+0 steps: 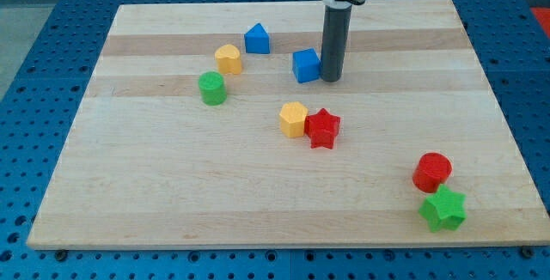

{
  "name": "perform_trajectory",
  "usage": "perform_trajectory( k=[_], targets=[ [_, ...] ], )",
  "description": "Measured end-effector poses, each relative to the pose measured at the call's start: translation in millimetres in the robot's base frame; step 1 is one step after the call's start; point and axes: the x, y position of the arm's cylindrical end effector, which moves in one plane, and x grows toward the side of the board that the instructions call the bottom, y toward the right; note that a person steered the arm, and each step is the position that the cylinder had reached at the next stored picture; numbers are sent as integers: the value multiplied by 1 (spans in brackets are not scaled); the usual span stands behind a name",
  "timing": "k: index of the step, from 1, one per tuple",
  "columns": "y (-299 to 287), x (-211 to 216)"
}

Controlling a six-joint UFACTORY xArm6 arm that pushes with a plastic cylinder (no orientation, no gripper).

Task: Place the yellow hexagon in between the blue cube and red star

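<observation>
Farthest from me, green star block (pixel 443 210). Yellow hexagon block (pixel 293 118) sits mid-board, touching the red star block (pixel 323 128) on its right; blue cube block (pixel 306 65) above. My tip (pixel 331 79), no jaws, touches the cube's right, up-right of the hexagon.
</observation>
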Motion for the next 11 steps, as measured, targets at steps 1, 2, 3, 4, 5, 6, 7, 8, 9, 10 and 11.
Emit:
perform_trajectory(
  k=[1,2,3,4,5,6,7,8,9,10,11],
  targets=[
    [0,0],
    [-4,0],
    [-17,0],
    [-27,0],
    [-31,0],
    [-30,0],
    [-28,0],
    [-3,16],
    [18,46],
    [19,88],
    [19,128]
  ],
)
